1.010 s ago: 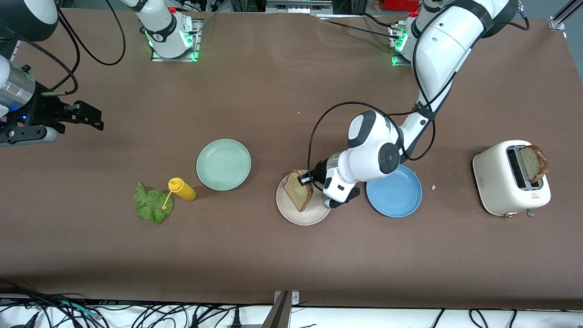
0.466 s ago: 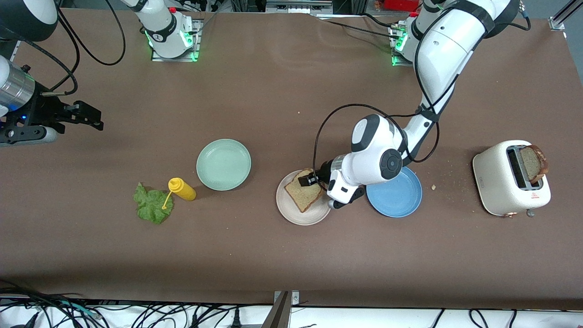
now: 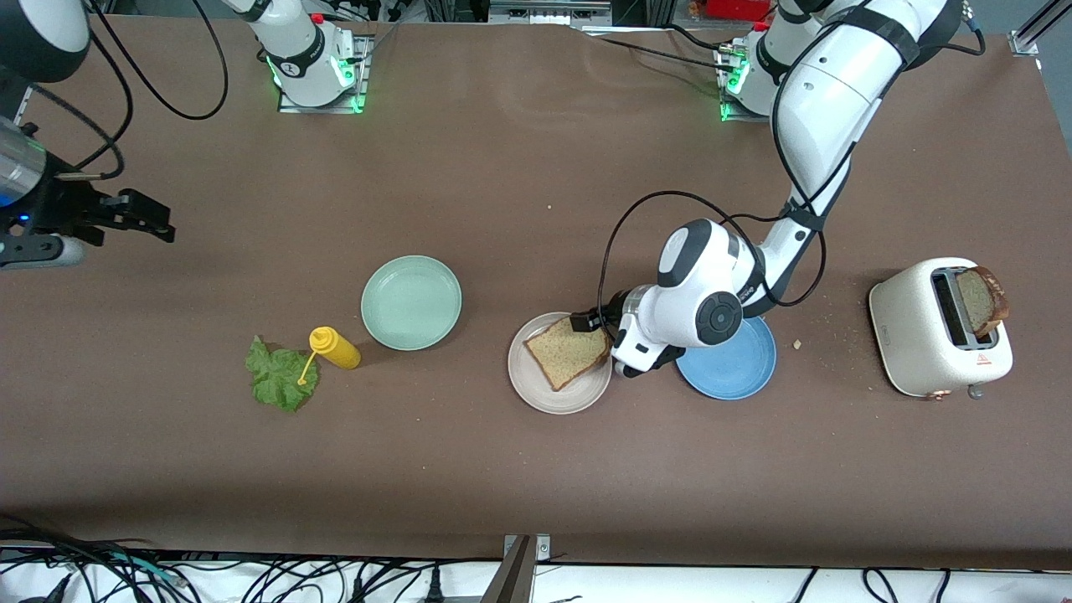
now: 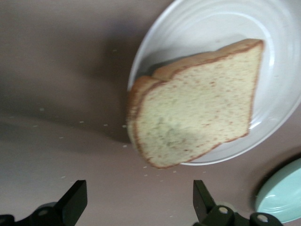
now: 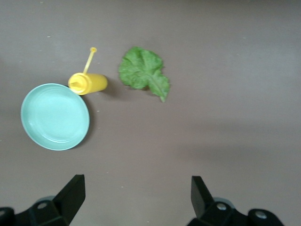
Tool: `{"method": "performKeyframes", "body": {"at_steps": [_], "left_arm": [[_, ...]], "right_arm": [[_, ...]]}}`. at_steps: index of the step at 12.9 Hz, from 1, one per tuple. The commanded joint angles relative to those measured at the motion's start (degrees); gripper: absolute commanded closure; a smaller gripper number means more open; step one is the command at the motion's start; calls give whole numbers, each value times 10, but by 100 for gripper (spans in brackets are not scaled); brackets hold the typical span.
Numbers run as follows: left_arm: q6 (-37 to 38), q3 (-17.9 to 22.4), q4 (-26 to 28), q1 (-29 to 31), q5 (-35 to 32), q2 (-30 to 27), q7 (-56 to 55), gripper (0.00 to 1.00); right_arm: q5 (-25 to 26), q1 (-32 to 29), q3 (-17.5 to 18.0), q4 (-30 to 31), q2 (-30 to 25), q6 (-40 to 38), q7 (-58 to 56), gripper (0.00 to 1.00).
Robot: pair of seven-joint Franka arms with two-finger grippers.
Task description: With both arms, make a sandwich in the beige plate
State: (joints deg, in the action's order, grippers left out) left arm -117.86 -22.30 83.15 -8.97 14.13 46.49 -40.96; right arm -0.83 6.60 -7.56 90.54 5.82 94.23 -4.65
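Observation:
A tan bread slice (image 3: 568,352) (image 4: 202,103) lies flat on the beige plate (image 3: 544,394) (image 4: 188,19), one corner hanging over the rim toward the left arm's end. My left gripper (image 3: 586,325) (image 4: 138,188) hovers low just beside that corner, open, with only bare table between its fingers. A ruffled green lettuce leaf (image 3: 280,374) (image 5: 143,73) lies on the table toward the right arm's end. My right gripper (image 3: 155,219) (image 5: 136,183) hangs open and empty over the table at the right arm's end, well apart from the lettuce.
A yellow squeeze bottle (image 3: 337,347) (image 5: 89,82) lies beside the lettuce, next to a mint-green plate (image 3: 410,301) (image 5: 55,116). A blue plate (image 3: 737,368) sits partly under the left hand. A white toaster (image 3: 938,327) holds another bread slice (image 3: 980,301) at the left arm's end.
The left gripper opened and let go of the bread, which dropped from tilted to flat on the beige plate; the hand drew back toward the blue plate. The right gripper shifted slightly outward.

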Motion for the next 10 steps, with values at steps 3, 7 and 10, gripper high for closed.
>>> {"method": "performKeyframes", "body": {"at_steps": [3, 7, 10], "left_arm": [[116, -6, -2, 66, -78, -74, 6, 1], [144, -6, -5, 124, -182, -151, 9, 1], [144, -6, -6, 154, -238, -202, 22, 1]], "right_arm": [[-7, -1, -4, -5, 21, 19, -21, 0], [-9, 3, 3, -15, 40, 7, -112, 0], [-17, 5, 33, -28, 66, 8, -167, 0]]}}
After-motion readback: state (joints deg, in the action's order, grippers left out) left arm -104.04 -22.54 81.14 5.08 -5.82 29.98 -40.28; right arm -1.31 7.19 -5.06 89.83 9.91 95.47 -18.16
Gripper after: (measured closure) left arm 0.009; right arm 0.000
